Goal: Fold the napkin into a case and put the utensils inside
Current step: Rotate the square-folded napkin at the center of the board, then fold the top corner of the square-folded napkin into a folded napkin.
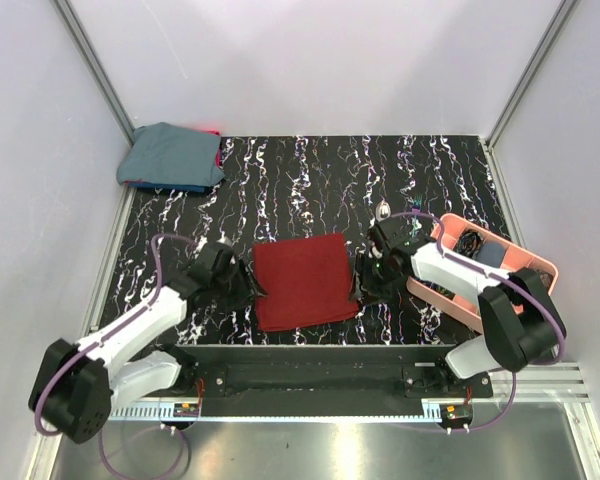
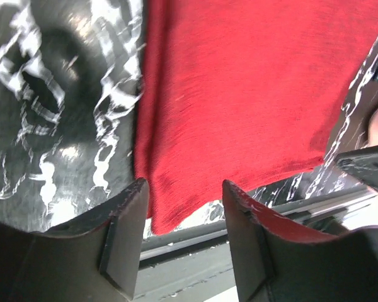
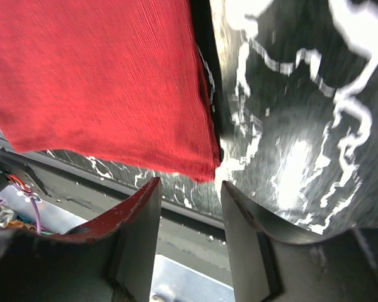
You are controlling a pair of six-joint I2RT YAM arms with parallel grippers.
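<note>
The dark red napkin [image 1: 303, 281] lies flat on the black marbled table, folded into a rough square between the two arms. My left gripper [image 1: 252, 290] is open at the napkin's left near corner; the cloth [image 2: 239, 94] lies just beyond its fingertips [image 2: 129, 207]. My right gripper [image 1: 358, 288] is open at the napkin's right near corner; the cloth [image 3: 101, 82] ends just ahead of its fingers [image 3: 145, 207]. Neither holds anything. The utensils lie on the table behind my right gripper, left of the pink tray [image 1: 535, 262].
A blue-grey cloth bundle [image 1: 170, 155] lies at the back left corner. The pink tray stands at the right edge behind the right arm. The table's near metal rail [image 2: 239, 233] runs just past the napkin's front edge. Grey walls enclose the table.
</note>
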